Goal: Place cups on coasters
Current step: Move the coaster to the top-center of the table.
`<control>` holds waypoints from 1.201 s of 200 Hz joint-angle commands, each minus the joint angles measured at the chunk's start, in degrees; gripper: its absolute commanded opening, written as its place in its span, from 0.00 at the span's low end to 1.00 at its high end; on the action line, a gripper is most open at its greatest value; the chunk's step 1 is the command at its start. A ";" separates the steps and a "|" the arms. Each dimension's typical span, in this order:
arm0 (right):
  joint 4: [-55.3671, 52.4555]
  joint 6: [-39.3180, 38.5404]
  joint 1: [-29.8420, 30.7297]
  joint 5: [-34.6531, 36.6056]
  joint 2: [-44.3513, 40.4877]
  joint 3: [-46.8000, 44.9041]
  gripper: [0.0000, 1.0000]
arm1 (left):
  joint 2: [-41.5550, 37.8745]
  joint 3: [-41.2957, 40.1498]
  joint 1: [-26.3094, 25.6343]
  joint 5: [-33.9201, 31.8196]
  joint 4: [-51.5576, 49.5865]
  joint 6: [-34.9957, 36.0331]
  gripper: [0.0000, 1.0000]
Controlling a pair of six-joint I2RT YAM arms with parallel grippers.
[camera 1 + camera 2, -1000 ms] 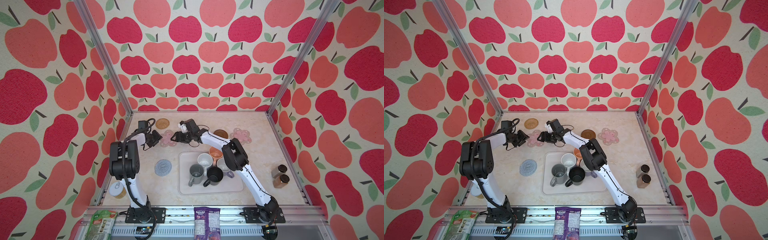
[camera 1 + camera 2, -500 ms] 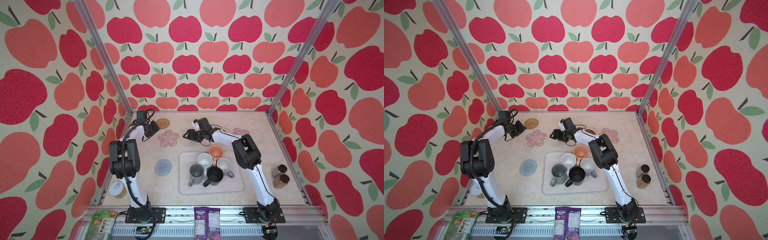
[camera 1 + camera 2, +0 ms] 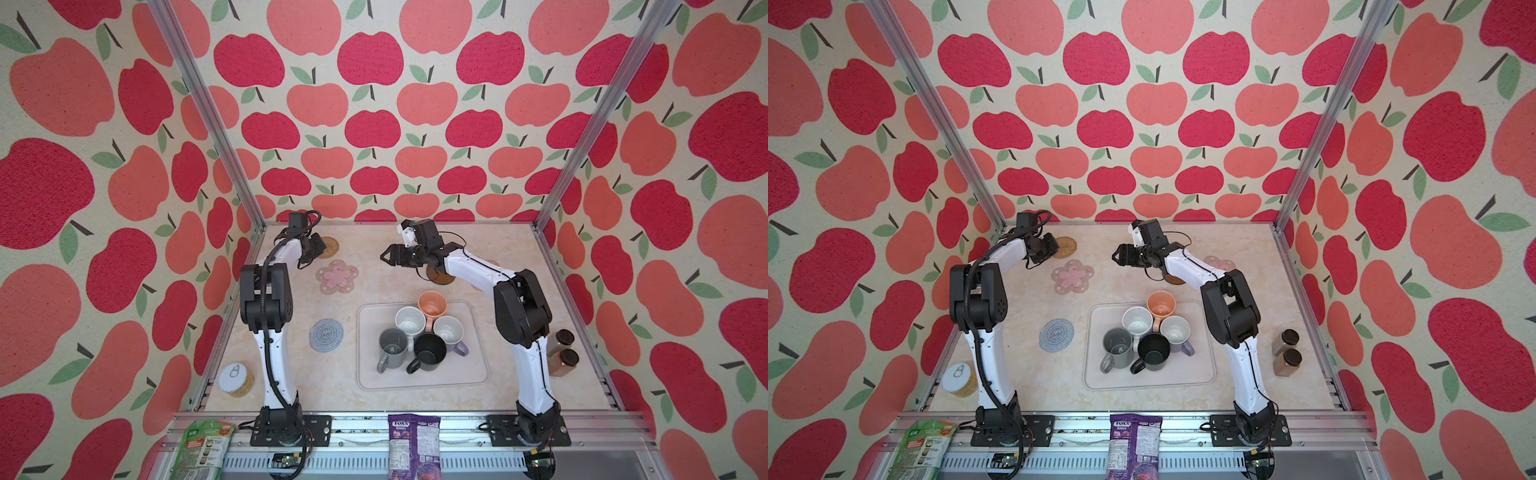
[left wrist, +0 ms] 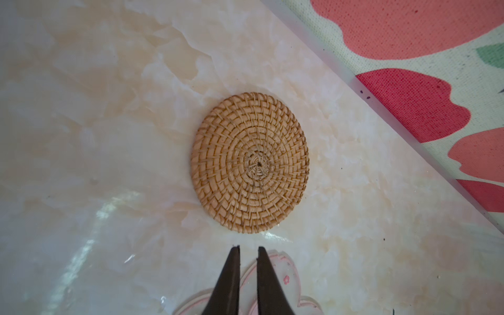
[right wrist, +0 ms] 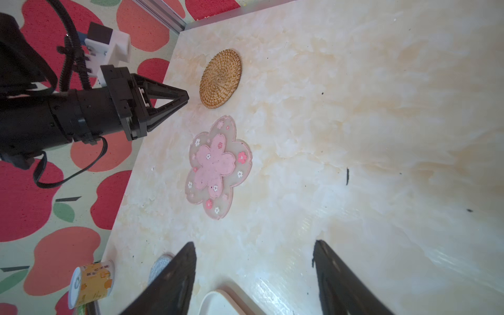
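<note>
Five cups crowd the pale tray (image 3: 473, 374): grey (image 3: 392, 343), white (image 3: 410, 321), black (image 3: 430, 353), peach (image 3: 432, 303) and lavender (image 3: 449, 330). All the coasters are bare: rattan (image 3: 328, 247), pink flower (image 3: 336, 276), grey-blue crocheted (image 3: 326, 335), dark brown (image 3: 440, 277) half under my right arm, and another pink flower (image 3: 1219, 262). My left gripper (image 4: 247, 248) is shut on nothing, over the edge of the pink flower coaster (image 4: 278, 275), just short of the rattan one (image 4: 249, 163). My right gripper (image 5: 253, 245) hangs open and empty above bare table at the back middle (image 3: 384, 257).
A tin can (image 3: 236, 380) stands at the front left corner. Two brown spice jars (image 3: 563, 353) stand by the right wall. Snack packets (image 3: 413, 440) lie on the front rail. Apple-print walls close in the left, back and right sides.
The right gripper has left the pink flower coaster. The left one closed and drew back toward the rattan coaster. The right one swung right and rose, still open.
</note>
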 commanded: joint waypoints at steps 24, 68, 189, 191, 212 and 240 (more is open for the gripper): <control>-11.90 -12.90 -0.58 8.01 -3.80 2.12 0.71 | 6.79 10.18 -1.39 -7.92 -5.26 0.59 0.15; -13.34 -15.37 -1.16 10.12 -5.92 0.48 0.71 | 13.47 19.51 -1.90 -10.40 -9.84 -1.38 0.16; -13.08 -16.67 -1.67 13.99 -10.54 -4.31 0.71 | 24.96 36.34 -5.60 -1.73 -16.13 0.20 0.20; -13.10 -16.63 -1.66 14.12 -10.64 -4.42 0.71 | 25.07 36.43 -5.63 -1.54 -16.23 0.29 0.20; -12.74 -16.66 -1.80 14.91 -11.59 -5.97 0.71 | 26.20 37.52 -6.74 0.83 -16.11 -0.18 0.21; -12.40 -16.65 -1.98 15.88 -12.83 -7.64 0.71 | 27.09 38.60 -8.69 3.76 -15.55 -0.59 0.22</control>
